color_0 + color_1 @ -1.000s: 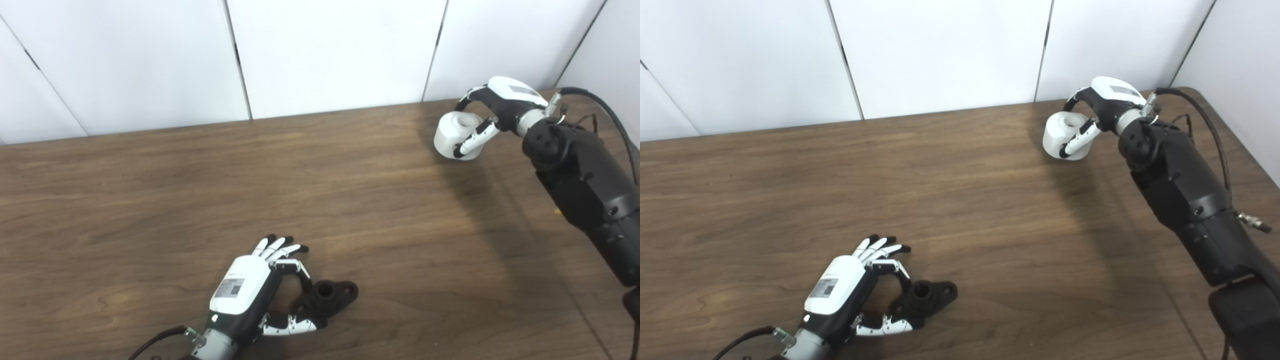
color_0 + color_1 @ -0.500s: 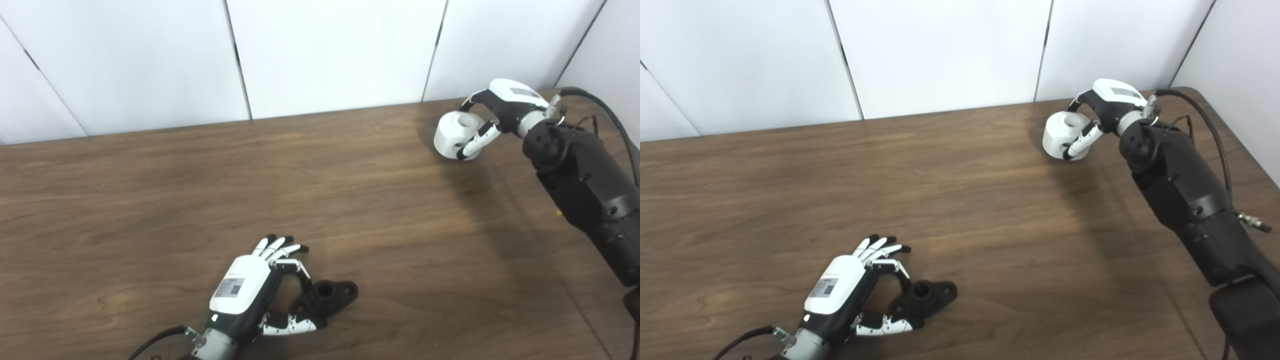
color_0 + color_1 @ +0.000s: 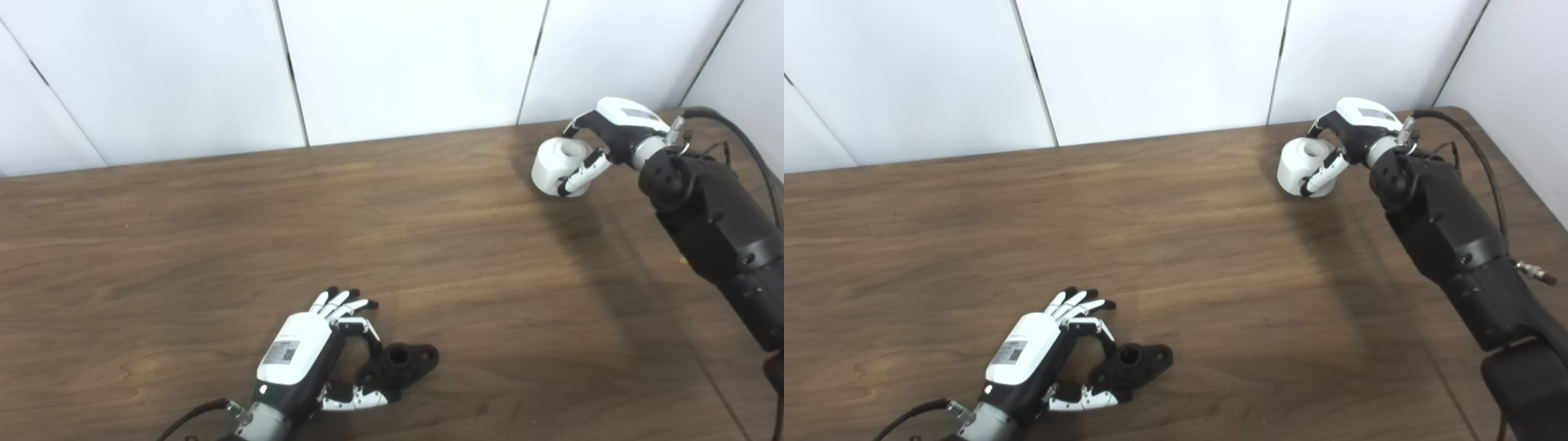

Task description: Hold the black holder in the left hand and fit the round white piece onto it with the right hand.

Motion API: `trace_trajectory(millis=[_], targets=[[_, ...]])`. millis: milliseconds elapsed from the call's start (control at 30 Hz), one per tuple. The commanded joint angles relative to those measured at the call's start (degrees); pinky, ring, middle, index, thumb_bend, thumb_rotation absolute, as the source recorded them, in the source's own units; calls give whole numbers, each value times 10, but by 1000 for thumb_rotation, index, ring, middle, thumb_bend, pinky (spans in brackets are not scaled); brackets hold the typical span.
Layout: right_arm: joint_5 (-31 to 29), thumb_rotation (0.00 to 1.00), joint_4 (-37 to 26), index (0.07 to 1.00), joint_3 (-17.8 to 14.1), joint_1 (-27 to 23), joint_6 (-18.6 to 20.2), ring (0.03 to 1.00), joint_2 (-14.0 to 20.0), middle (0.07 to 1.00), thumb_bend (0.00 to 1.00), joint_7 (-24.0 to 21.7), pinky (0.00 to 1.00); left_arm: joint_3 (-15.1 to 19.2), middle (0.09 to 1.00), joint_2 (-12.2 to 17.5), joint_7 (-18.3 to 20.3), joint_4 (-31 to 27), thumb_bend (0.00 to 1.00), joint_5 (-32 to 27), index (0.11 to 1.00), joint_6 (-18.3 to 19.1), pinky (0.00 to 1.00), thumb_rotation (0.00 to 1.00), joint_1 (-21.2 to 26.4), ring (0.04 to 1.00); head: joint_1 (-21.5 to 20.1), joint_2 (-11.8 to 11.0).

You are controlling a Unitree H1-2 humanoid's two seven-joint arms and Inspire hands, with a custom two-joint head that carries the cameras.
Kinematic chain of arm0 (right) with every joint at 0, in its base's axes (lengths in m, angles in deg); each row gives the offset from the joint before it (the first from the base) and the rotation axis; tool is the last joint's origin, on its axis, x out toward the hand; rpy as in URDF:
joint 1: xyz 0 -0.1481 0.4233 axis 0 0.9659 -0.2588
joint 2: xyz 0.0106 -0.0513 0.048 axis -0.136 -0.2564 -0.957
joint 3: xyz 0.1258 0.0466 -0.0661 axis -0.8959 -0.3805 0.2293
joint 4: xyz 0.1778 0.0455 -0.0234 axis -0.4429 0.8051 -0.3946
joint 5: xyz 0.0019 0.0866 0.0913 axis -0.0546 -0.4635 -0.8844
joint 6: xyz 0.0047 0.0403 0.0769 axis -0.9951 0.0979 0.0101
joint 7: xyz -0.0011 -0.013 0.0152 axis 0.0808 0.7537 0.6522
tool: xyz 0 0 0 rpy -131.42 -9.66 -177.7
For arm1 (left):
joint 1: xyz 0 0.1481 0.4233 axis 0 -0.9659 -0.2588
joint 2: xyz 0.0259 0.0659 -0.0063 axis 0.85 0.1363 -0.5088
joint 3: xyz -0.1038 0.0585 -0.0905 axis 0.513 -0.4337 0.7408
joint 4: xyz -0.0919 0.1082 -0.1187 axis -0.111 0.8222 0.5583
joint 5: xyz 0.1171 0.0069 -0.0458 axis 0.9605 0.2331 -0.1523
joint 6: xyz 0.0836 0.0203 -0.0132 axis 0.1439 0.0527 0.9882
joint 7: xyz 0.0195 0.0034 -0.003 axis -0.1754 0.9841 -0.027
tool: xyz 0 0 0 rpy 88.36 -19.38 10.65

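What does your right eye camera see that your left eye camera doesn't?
Only the right eye view shows the table's right edge with its rounded far corner, and a silver connector sticking out of the right arm.

Only the left eye view shows a wider slice of the far-left wall panel.

Both show the left hand closed around the black holder on the table, and the right hand gripping the round white piece near the far right corner.
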Motion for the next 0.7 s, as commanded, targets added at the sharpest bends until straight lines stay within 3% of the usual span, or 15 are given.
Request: trace_trajectory(millis=[0, 667], targets=[[7, 229, -8, 666, -7, -34, -19, 954, 24, 867, 861, 14, 865, -8, 850, 3, 26, 19, 521, 22, 486, 14, 998, 58, -5, 936, 0, 0], [7, 239, -17, 687, -14, -35, -7, 959, 27, 876, 865, 4, 883, -9, 849, 4, 23, 22, 522, 21, 485, 10, 997, 57, -5, 933, 0, 0]])
